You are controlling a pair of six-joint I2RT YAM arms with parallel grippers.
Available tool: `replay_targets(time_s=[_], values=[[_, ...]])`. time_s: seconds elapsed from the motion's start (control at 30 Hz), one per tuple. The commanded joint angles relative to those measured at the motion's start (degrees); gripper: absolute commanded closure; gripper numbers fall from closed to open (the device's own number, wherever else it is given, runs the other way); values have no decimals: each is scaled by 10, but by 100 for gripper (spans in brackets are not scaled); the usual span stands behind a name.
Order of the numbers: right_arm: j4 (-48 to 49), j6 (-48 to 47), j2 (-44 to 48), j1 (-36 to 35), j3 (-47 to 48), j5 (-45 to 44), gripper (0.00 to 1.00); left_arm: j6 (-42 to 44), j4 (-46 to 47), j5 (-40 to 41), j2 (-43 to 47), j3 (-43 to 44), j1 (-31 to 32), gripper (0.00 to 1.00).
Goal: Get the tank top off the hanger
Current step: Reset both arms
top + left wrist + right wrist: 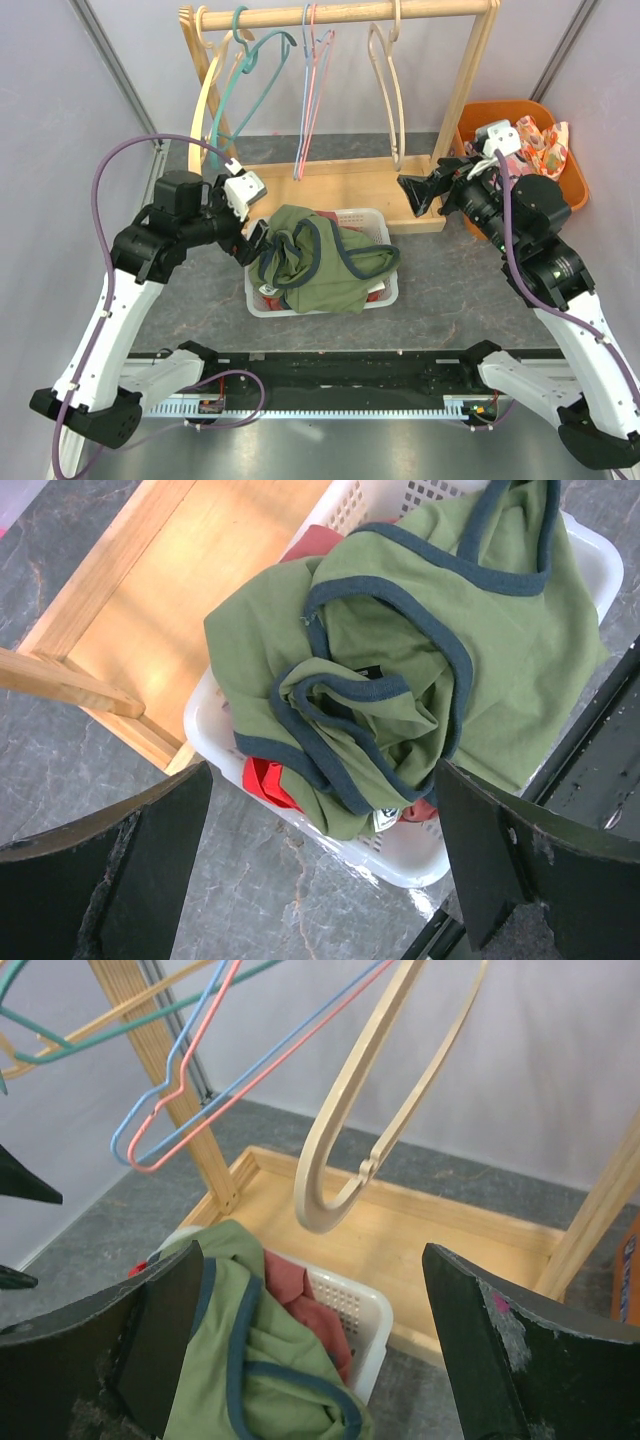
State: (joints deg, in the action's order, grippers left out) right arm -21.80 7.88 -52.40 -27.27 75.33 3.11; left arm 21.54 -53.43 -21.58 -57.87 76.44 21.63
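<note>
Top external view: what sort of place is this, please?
Probably a robot test cell staged as a laundry corner: plain grey partition walls, a wooden clothes rack with bare hangers, and a white basket holding the green tank top.

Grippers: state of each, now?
Left gripper: open, empty, by the tank top in the basket.
Right gripper: open, empty.

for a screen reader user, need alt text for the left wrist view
A green tank top with blue trim lies crumpled in a white basket over red cloth, framed by the open left hand. A wooden rack base sits beside it.
</note>
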Motion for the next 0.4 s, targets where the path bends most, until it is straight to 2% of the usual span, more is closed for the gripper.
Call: replay_targets(time_s=[0.0, 0.17, 0.37], values=[[17, 47, 3, -8, -33, 4, 2, -23, 22, -19, 7, 2, -7, 1], [20, 77, -11, -21, -42, -24, 2, -20, 26, -18, 5, -3, -8, 0], [6, 65, -46, -45, -38, -64, 2, -22, 32, -13, 8, -9, -10, 0]])
